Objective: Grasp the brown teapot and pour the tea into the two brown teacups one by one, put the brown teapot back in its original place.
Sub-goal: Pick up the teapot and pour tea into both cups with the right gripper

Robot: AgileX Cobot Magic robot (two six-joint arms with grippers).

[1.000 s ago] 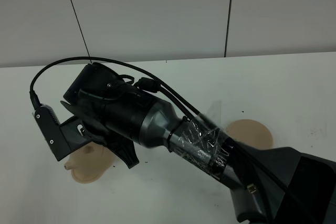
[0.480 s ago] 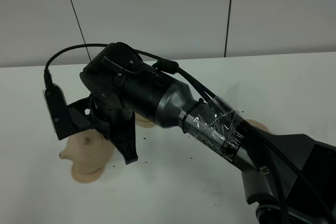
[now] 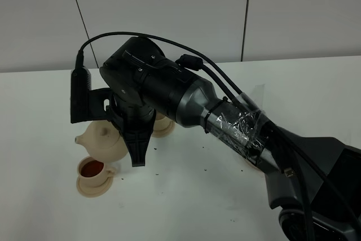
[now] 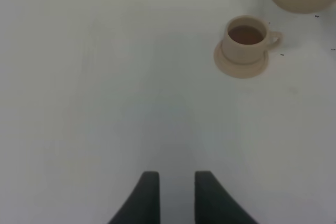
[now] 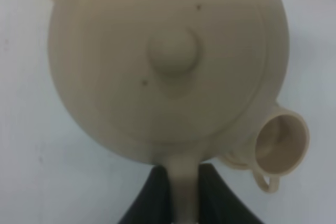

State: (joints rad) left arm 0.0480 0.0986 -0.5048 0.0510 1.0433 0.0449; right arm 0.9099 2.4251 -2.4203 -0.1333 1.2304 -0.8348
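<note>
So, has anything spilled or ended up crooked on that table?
No puddle shows, and the filled teacup sits upright on its saucer. The only oddity is tiny dark specks scattered over the white table around it; I cannot tell what they are.

brown teapot (image 5: 173,56): squat, round, tan-beige, domed lid with knob, short spout. loop handle clamped between fingers of right end effector (image 5: 184,177). body upright, near level, directly ahead of fingertips, spout on far side from them.

first teacup (image 3: 92,169): small, tan, loop handle, upright on own small saucer (image 3: 93,188) on tabletop (image 3: 186,207). holds dark reddish tea. near teapot's spout side, well ahead of left end effector (image 4: 175,176).

second teacup (image 5: 281,141): matching, upright, interior pale tan. close beside teapot body, on handle side, just off right end effector.
</note>
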